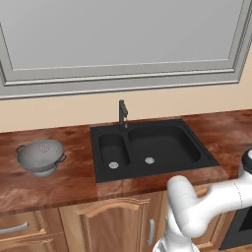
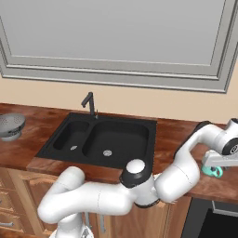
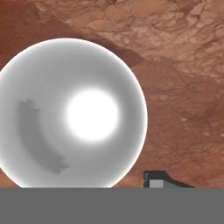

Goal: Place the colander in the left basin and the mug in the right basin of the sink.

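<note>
1. Right of the matte black double-basin sink (image 2: 100,135), on the brown wooden counter (image 2: 172,139), the small teal mug (image 2: 213,171) sits under the gripper (image 2: 218,160), which hangs just above it, likely lined up for a grasp.
2. Whether the claw is spread or holds anything, I cannot tell.
3. Left of the sink, the grey perforated metal colander (image 1: 41,156) rests untouched; the narrow left basin (image 1: 113,150) and the wide right basin (image 1: 165,145) hold nothing.
4. From the hand view, the mug's white interior (image 3: 70,116) faces the camera.
5. No brand, label or writing is legible.

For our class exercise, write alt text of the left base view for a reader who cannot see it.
A black double sink is set in a brown wooden counter, with a grey colander standing on the counter to its left. The robot's white arm rises at lower right.
</note>
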